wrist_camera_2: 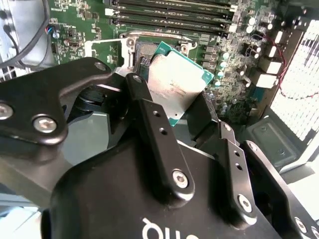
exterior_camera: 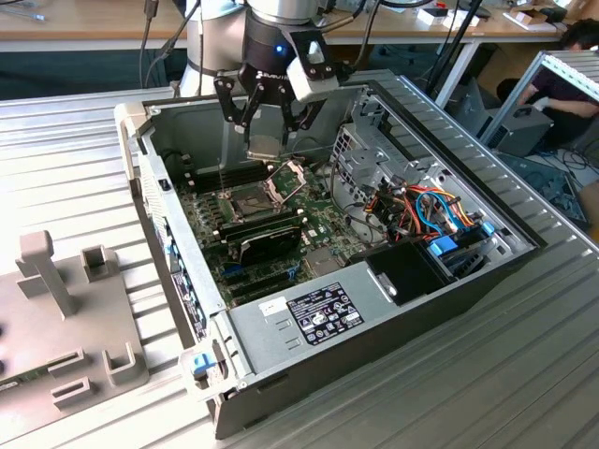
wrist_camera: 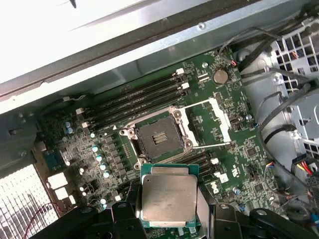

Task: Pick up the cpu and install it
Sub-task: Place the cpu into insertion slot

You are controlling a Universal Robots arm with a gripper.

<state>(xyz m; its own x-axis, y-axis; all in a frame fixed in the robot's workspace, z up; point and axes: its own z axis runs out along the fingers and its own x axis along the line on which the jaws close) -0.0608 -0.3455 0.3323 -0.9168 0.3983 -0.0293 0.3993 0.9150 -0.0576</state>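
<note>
Open computer case (exterior_camera: pixel 393 346) lying on its side on the ribbed metal worktop (exterior_camera: pixel 75 140), motherboard (exterior_camera: pixel 206 224) facing up. The arm reaches down into the far part of the case.

End effector (exterior_camera: pixel 267 131): we note its fingers closed onto the cpu (exterior_camera: pixel 265 147), pinching it by two opposite edges. In both wrist views the black fingers (wrist_camera_2: pixel 149 119) flank the chip, and its silver-grey metal top faces the cameras. In the second wrist view the cpu (wrist_camera_2: pixel 177 82) sits tilted between the fingers, green border showing along its edges.

Position: the cpu (wrist_camera: pixel 168 199) hangs above the board, just beside the socket (wrist_camera: pixel 159 139) and not seated in it. The socket is open, with its dark contact field bare. The hinged metal frame (wrist_camera: pixel 204 119) is swung up and back; in the exterior view it stands raised (exterior_camera: pixel 285 178) on the exterior view's right of the socket (exterior_camera: pixel 241 198).

Memory slots (wrist_camera: pixel 134 99) run beyond the socket. A grey fixture (exterior_camera: pixel 65 309) rests on the worktop at the exterior view's left, well apart from the case.
</note>
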